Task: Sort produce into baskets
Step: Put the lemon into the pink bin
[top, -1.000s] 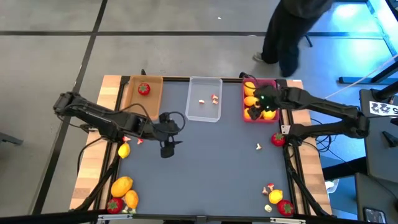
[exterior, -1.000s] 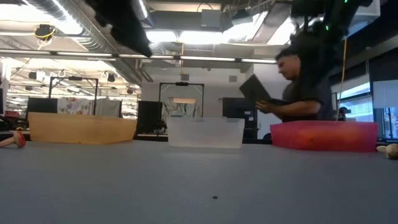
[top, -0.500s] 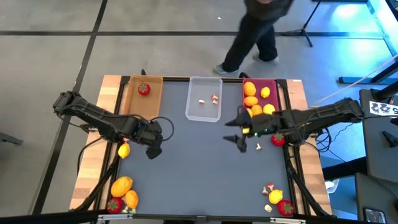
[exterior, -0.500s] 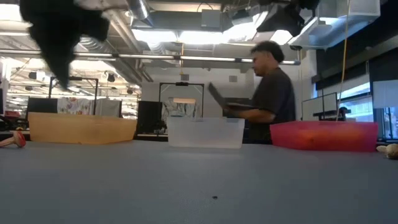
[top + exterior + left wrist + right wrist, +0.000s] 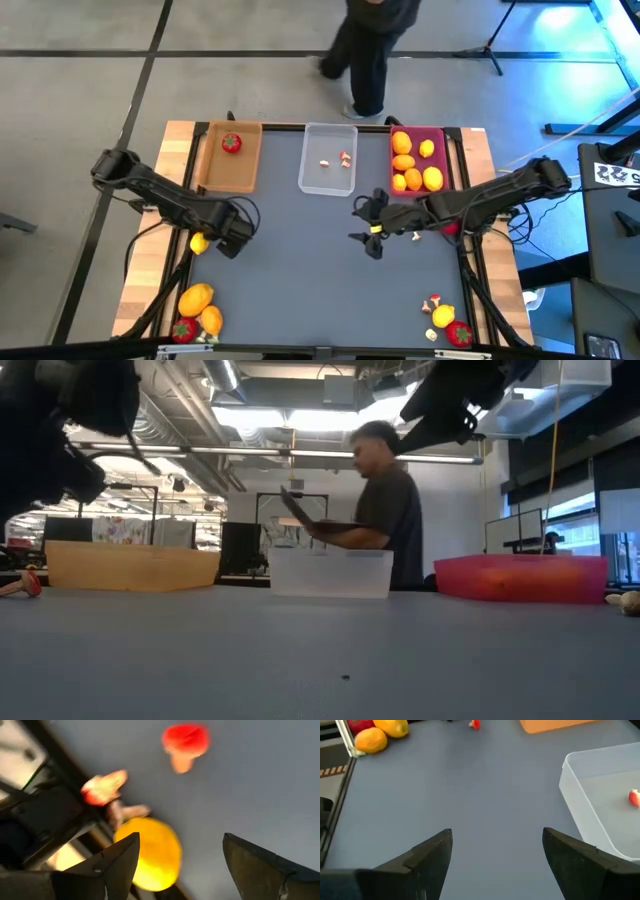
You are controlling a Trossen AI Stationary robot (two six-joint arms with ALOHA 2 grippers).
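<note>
While the right gripper (image 5: 368, 238) hung over the pink basket (image 5: 441, 133) a second ago, it now sits above the bare mat in front of the clear basket (image 5: 328, 187), fingers spread and holding nothing. The pink basket contains six orange and yellow fruits, so that delivery appears complete and the right arm is free for another pick.

The left gripper (image 5: 232, 240) has pulled back from the mat's middle toward the left edge. It now hovers beside a yellow fruit (image 5: 199, 242), fingers open and empty. In the left wrist view this fruit (image 5: 148, 852) lies just ahead of the fingers, with two mushroom bits (image 5: 185, 742) nearby.

Remaining produce:
- Tan basket (image 5: 215, 182): one tomato (image 5: 231, 143).
- Clear basket: three mushroom bits.
- Unsorted: fruits and a tomato at the front left corner (image 5: 195, 298); a small cluster at the front right (image 5: 443, 317).

Judgement: the yellow fruit is the left arm's likely next pick. Sorting is well short of done.

A person (image 5: 368, 50) walks behind the table.
</note>
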